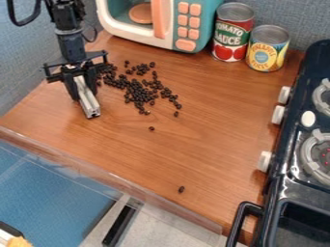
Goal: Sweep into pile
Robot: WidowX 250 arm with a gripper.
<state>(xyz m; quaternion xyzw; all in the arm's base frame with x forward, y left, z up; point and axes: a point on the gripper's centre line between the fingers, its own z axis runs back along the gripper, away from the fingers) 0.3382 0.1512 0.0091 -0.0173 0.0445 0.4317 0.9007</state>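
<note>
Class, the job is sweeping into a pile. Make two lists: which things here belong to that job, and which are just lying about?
Part of the job:
scattered dark beans
black gripper
grey bar held in it

Just lying about:
toy microwave
red can
yellow can, beside the red one
black toy stove

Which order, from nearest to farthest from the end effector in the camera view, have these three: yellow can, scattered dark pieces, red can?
1. Scattered dark pieces, just right of the end effector.
2. Red can, back right.
3. Yellow can, farther right, beside the red can.
</note>
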